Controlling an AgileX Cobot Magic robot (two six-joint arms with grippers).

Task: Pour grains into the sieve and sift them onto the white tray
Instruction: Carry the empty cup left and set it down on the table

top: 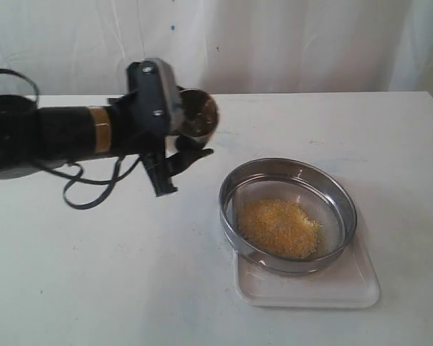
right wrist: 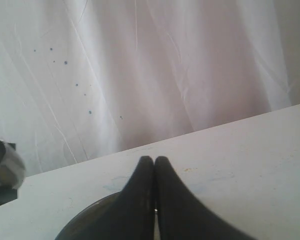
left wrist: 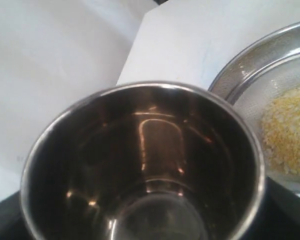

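Grains: lay heaped in sieve on white tray; pouring looked done, sifting not yet. Left hand gripped the empty steel cup; right hand was closed on nothing.

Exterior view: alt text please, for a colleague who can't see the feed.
The left hand holds a steel cup tipped sideways above the table, left of the sieve, mouth toward it. The sieve sits on a white tray, with a heap of yellow grains on its mesh.
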